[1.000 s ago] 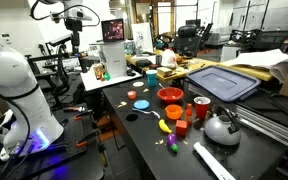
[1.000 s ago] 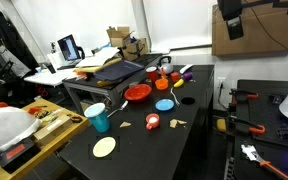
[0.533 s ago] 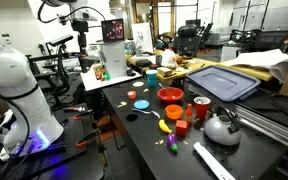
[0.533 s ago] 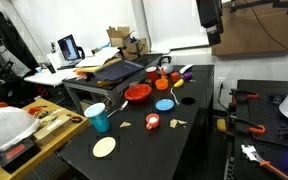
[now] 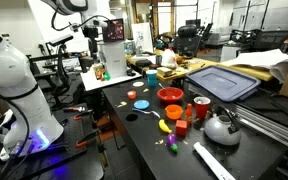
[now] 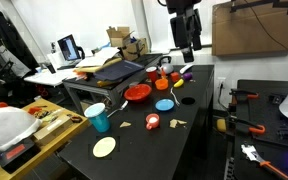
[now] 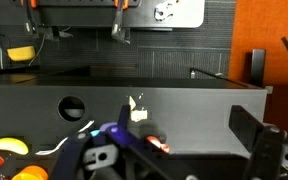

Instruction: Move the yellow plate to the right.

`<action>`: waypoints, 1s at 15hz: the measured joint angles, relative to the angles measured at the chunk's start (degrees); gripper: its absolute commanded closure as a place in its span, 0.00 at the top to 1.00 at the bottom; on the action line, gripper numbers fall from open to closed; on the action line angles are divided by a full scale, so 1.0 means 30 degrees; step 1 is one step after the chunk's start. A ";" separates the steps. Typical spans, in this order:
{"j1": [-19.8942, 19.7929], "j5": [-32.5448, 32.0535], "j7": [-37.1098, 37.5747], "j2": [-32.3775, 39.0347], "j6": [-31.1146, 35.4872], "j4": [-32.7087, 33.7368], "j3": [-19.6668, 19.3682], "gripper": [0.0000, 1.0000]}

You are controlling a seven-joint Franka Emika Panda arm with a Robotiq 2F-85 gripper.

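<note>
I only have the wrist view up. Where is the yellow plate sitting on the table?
Observer: The yellow plate lies flat near the end of the black table closest to the camera in an exterior view.
Operator: Is anything close to it?
Observer: A blue cup stands upright just behind it, not touching it.
Operator: And where is the gripper relative to the plate?
Observer: The gripper hangs high over the table's near half, by the small red cup, not far from the plate.
</note>
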 measured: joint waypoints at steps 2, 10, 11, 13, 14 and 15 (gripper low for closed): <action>0.0031 -0.0135 0.0456 0.1008 0.0669 0.0276 0.0341 1.00; 0.0407 -0.1697 0.4826 0.5503 0.1810 0.3132 0.1687 1.00; 0.0559 -0.1877 0.5559 0.6078 0.1841 0.3626 0.1777 1.00; 0.0969 -0.2228 0.6990 0.7222 0.1966 0.4616 0.1871 1.00; 0.1208 -0.2379 0.7665 0.7810 0.2028 0.5126 0.1870 1.00; 0.1429 -0.2550 0.8249 0.8385 0.2063 0.5627 0.1868 1.00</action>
